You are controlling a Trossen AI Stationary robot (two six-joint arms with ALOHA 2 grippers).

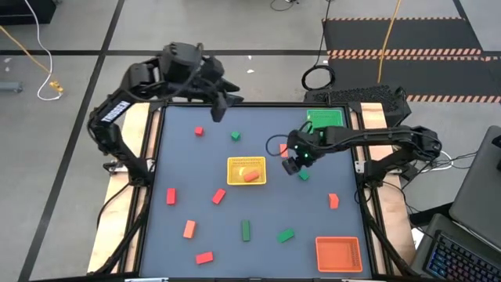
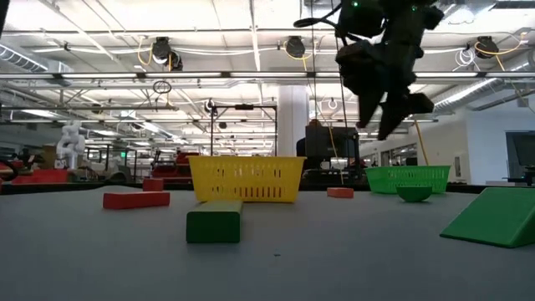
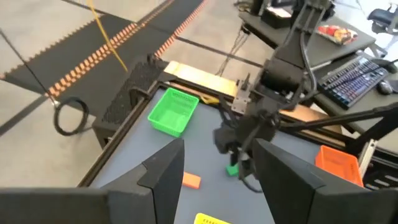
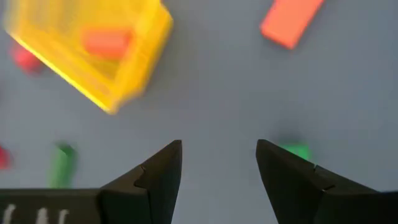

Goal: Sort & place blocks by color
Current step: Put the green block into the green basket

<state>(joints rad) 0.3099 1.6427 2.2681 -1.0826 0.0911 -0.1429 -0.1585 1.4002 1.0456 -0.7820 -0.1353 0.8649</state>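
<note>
Red, orange-red and green blocks lie scattered on the dark table top. One orange-red block (image 1: 250,175) lies inside the yellow tray (image 1: 233,164) at the table's middle. My right gripper (image 1: 296,164) hangs open just right of that tray, pointing steeply down. A small green block (image 4: 292,151) lies on the table below it, beside one finger and not between the two. An orange block (image 1: 283,149) lies close by on the far side. My left gripper (image 1: 219,106) is raised high over the table's far left corner, open and empty (image 3: 219,149).
The green tray (image 1: 325,119) stands at the far right and the orange tray (image 1: 338,252) at the near right. Loose blocks lie over the near half, among them a green bar (image 2: 214,221), a red bar (image 2: 136,199) and an orange block (image 1: 333,200).
</note>
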